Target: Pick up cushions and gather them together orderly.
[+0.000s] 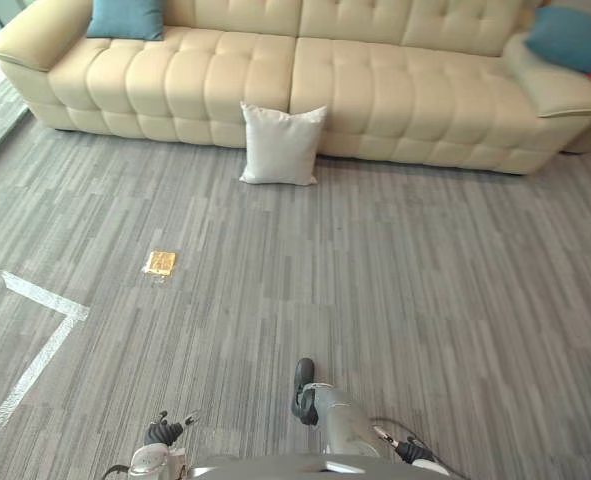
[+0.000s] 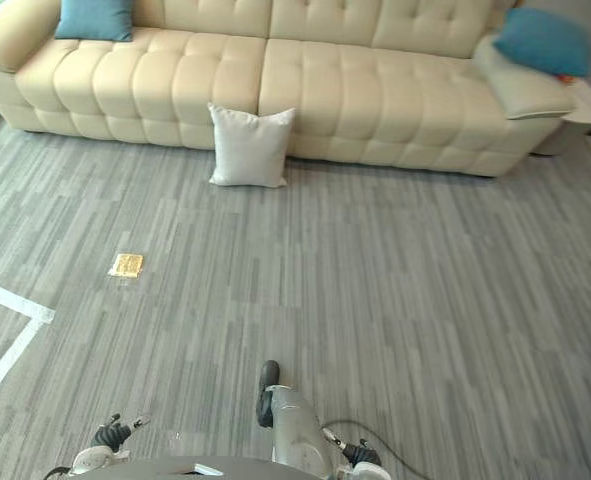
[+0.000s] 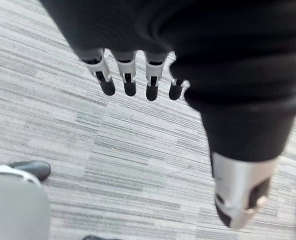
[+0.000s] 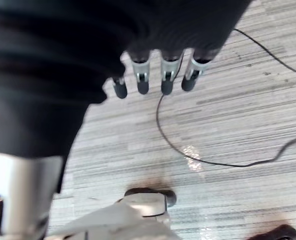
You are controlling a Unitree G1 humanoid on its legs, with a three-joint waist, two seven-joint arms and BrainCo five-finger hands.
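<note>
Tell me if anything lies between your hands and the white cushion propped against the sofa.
Nothing visible does. Bare grey floor runs from the left hand and right hand, both open and empty, to the white cushion against the sofa. A small golden thing lies left of that path.

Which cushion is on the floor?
The white cushion, standing upright on the carpet against the sofa front. The other two are up on the sofa: the left-end teal cushion on the seat, the right-end teal cushion on the armrest.
</note>
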